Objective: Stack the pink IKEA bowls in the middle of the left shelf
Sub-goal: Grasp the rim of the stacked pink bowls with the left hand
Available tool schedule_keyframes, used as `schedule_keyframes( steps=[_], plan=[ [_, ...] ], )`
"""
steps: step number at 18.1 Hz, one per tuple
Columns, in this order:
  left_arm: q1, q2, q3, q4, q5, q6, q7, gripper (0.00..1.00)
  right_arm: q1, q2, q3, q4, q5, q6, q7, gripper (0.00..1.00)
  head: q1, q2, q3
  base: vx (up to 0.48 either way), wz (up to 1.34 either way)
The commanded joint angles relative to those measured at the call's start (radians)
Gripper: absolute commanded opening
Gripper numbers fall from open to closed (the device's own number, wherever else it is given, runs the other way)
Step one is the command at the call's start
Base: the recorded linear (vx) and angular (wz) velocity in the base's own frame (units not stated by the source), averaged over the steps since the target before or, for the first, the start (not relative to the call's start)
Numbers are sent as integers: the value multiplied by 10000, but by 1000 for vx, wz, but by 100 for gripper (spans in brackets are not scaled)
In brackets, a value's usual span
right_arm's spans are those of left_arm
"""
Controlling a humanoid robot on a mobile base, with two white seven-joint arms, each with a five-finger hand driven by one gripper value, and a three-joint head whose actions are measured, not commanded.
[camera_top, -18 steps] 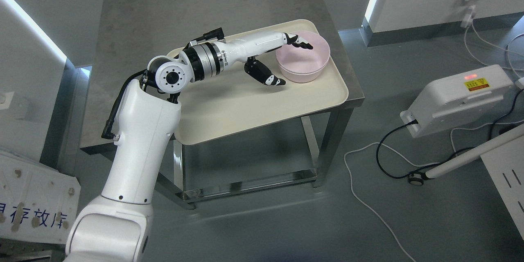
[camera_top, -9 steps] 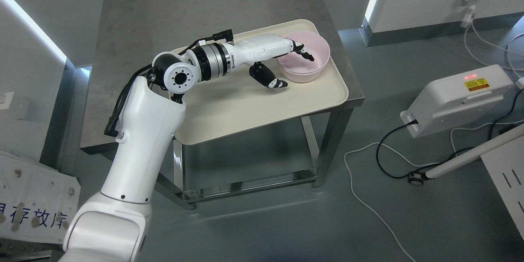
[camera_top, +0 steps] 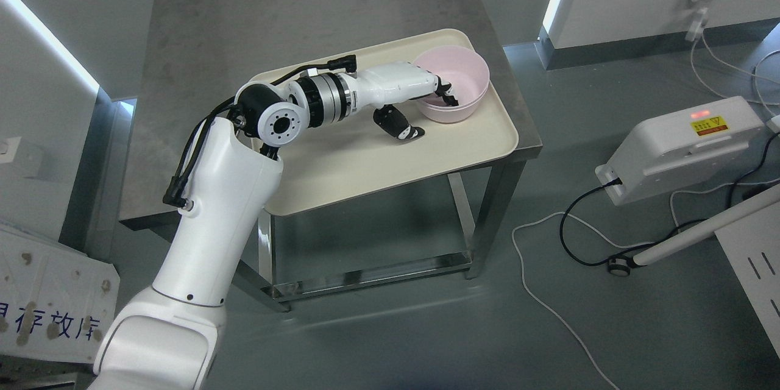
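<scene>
Head view: left hand (camera_top: 426, 97) at the near-left rim of the pink bowl (camera_top: 460, 82), fingers (camera_top: 450, 92) curled over the rim and dipping inside, thumb (camera_top: 403, 128) spread apart outside, low against the tray. Rim sits between fingers and thumb, but the grip is not closed; cannot tell if the fingers touch the inner wall. Bowl upright at the far right corner of a cream tray (camera_top: 365, 158), which lies on a steel tabletop (camera_top: 256, 24) and overhangs its near edge. Left forearm crosses the tray middle, hiding part of it. Off to the right on the floor: white box unit (camera_top: 682, 146) with a yellow label and red light, black cable (camera_top: 579, 219), white cable (camera_top: 548, 304). White signboard (camera_top: 49, 292) at lower left.
</scene>
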Motion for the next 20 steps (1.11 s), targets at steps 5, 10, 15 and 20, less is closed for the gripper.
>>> schedule_keyframes(
  steps=[5,10,15,20],
  plan=[
    [121,-452,957,1,-313,-1270,-11,0,-1,-174,0,0,0,-7,-5,100,0,0,0,0,0],
    [337,-730,2642,-75,-175,-2221,-134,0,-1,-174,0,0,0,-7,-5,100,0,0,0,0,0],
    [444,-877,4898,-136,894,-3816,-899,1,-1,-174,0,0,0,-7,-5,100,0,0,0,0,0],
    [873,-869,6098,-550,2429,-4141,-1667,2,-1,-174,0,0,0,-7,-5,100,0,0,0,-4,0]
  ],
)
